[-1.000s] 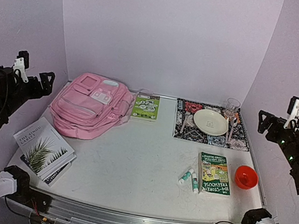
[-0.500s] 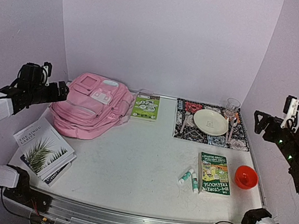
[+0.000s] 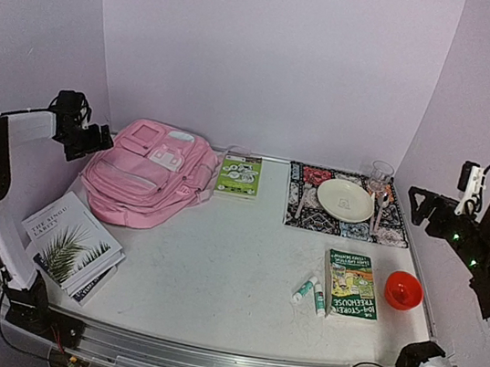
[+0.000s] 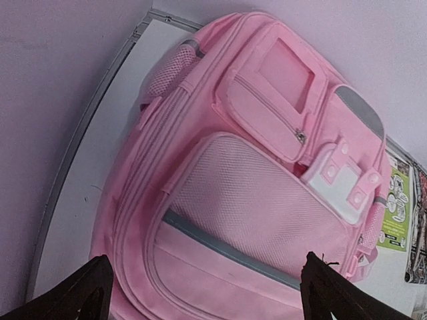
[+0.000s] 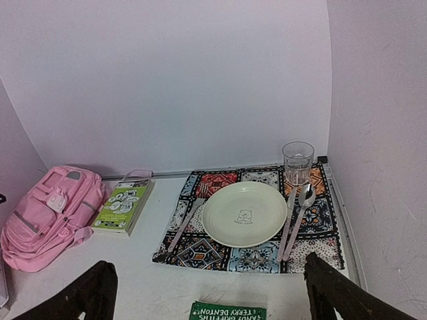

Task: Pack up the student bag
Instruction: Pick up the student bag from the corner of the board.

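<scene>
The student bag is a large pink backpack lying front up at the back left of the table. It fills the left wrist view, showing its zipped pockets and mesh panel. My left gripper hovers just off the bag's left side, above it, open and empty. My right gripper hangs open and empty at the far right, above the placemat's right edge. In the right wrist view the bag lies far off to the left.
A green booklet lies right of the bag. A patterned placemat carries a plate, cutlery and a glass. Front right lie a green book, two glue sticks and a red bowl. Stacked books sit front left.
My left arm has swung from the left wall up and in toward the bag's left side. The right gripper has edged a little to the left. Both stay open.
</scene>
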Controlling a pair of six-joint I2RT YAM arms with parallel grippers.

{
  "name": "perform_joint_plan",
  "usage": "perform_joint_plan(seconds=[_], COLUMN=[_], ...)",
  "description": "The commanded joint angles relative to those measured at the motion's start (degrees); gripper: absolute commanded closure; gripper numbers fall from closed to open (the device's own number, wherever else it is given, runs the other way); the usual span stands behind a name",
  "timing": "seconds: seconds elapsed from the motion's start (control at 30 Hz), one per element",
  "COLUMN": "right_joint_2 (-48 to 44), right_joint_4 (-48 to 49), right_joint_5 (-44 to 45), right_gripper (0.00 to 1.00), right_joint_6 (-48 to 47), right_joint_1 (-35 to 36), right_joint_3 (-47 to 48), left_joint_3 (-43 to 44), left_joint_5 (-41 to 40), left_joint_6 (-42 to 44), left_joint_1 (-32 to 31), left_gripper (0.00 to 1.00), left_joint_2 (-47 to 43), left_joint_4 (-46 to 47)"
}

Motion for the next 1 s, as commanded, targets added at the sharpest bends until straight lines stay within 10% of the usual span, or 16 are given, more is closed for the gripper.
perform_joint_plan(seconds=[0.0, 0.37, 0.63, 0.77, 0.97], right_joint_2=[0.0, 1.3, 2.3, 2.5, 2.5], right_joint_4=[3.1, 3.4, 3.9, 4.1, 4.2], right_joint_5=[-2.2, -3.2, -4.0, -4.1, -4.1], right_gripper=[0.02, 0.02, 0.02, 0.02, 0.02], right_joint_6=[0.9, 1.0, 1.5, 1.5, 1.3], right_joint_1=[-0.2, -0.2, -0.2, -0.2, -0.2], right_joint_3=[-0.4, -0.5, -0.5, -0.4, -0.5], left_joint_3=[10.3, 27.1, 34.5, 35.3, 34.5], left_joint_5=[3.9, -0.3, 10.9, 17.7, 21.2], left_joint_6=[5.2, 9.5, 11.5, 12.1, 12.1], left_joint_1=[2.0, 2.6, 2.6, 2.6, 2.7], left_gripper=[0.01, 0.01, 0.06, 0.23, 0.79], left_joint_2=[7.7, 25.2, 34.1, 34.3, 28.5], left_joint_4=[-5.8, -14.4, -18.8, -20.2, -21.2])
